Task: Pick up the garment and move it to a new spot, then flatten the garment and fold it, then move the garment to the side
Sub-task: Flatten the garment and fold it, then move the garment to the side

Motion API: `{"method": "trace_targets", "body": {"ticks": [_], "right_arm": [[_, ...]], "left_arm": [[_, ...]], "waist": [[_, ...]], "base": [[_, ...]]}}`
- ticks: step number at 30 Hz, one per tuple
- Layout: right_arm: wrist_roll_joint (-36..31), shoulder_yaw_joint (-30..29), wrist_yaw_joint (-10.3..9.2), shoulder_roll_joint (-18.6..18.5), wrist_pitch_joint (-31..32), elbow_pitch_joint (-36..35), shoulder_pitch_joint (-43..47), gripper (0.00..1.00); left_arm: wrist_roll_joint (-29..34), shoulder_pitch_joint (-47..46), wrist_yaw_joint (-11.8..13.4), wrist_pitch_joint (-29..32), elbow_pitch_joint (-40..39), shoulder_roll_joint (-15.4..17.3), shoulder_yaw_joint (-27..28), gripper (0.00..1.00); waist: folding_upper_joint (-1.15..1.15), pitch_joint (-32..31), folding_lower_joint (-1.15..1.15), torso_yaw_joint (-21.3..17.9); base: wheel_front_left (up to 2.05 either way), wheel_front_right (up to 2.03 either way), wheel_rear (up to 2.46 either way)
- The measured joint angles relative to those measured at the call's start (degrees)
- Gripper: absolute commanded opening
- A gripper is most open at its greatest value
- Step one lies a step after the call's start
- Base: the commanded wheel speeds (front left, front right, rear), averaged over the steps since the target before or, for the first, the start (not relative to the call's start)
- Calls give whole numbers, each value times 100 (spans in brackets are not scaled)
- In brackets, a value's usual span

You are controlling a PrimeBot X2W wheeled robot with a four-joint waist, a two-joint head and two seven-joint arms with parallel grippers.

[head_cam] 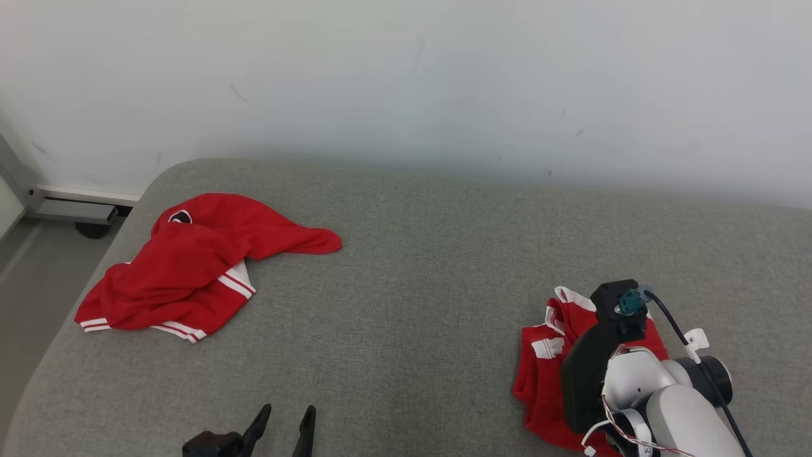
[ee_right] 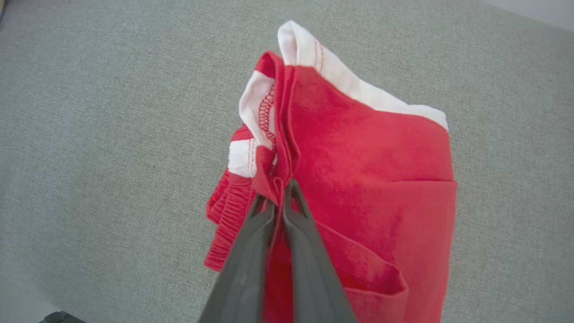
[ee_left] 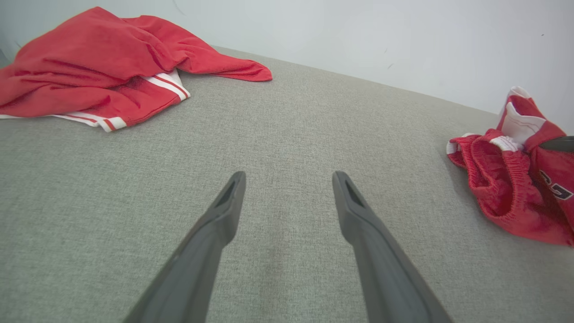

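The garment [head_cam: 544, 374] is a crumpled red piece with white trim and an elastic band, lying at the right front of the grey cushion [head_cam: 412, 285]. My right gripper [ee_right: 281, 197] is shut on a fold of the garment [ee_right: 372, 161] near its white-edged hem, fingers pointing down into it. In the head view the right wrist [head_cam: 612, 343] covers the fingers and part of the cloth. My left gripper [head_cam: 287, 416] hovers open and empty near the front edge. In its own view the left gripper [ee_left: 289, 179] has the garment [ee_left: 506, 202] far to its right.
A second red garment [head_cam: 190, 266] with white stripes lies bunched at the cushion's left rear, also in the left wrist view as the second garment [ee_left: 89, 76]. A pale wall backs the cushion. A metal frame foot [head_cam: 70, 212] stands on the floor past the left edge.
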Motion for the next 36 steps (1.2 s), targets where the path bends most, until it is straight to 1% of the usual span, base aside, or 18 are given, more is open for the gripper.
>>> {"method": "trace_targets", "body": {"ticks": [4,5,6,7,13,15,17,19,21,24,27,30,36], "right_arm": [[1,49,-59,8,121,-25,-1,0],[3,47,-87,9,123,-27,-1,30],[4,45,-102,10,123,-38,-5,44],[7,48,-102,9,124,-59,-9,100],[355,33,-153,27,98,-302,-79,100],[442,18,-155,31,3,-413,-180,100],[622,20,-202,30,-94,-548,-276,100],[623,9,-204,33,-147,-683,-315,100],[536,-130,-250,37,-231,-810,-319,100],[449,-335,-254,9,-297,-905,-288,100],[345,-504,-256,-113,-315,-936,-155,100],[247,-797,-281,-333,-322,-998,112,100],[318,-1131,-298,-641,-238,-486,249,100]], "left_arm": [[-8,-17,0,0,0,-7,-5,100],[-9,-20,-1,0,0,-9,-8,100],[-9,-23,-1,0,0,-10,-11,100],[-9,-29,-1,0,1,-13,-14,100],[-10,-113,-1,-1,10,-26,-9,100],[-15,-113,-1,-1,12,-25,-8,100],[-15,-113,-1,-2,13,-26,-7,100],[-15,-113,-1,-3,14,-23,-3,100],[-16,-113,-1,-4,15,-22,1,100],[-16,-112,0,-14,18,-21,7,100],[-26,-108,1,-52,22,-1,54,100],[-25,-108,1,-54,20,-1,44,100],[-25,-99,1,-59,4,30,54,100]], "waist": [[0,32,0,-12],[0,39,0,-14],[0,45,0,-14],[0,51,0,-14],[0,76,0,-1],[0,81,0,2],[0,85,0,2],[0,88,0,-2],[0,90,0,-19],[0,86,0,-44],[0,76,0,-87],[0,65,0,-131],[0,86,0,-247]], "base": [[0,0,0],[0,0,0],[0,0,0],[0,0,0],[0,0,0],[0,0,0],[0,0,0],[0,0,0],[0,0,0],[0,0,0],[0,0,0],[0,0,0],[0,0,0]]}}
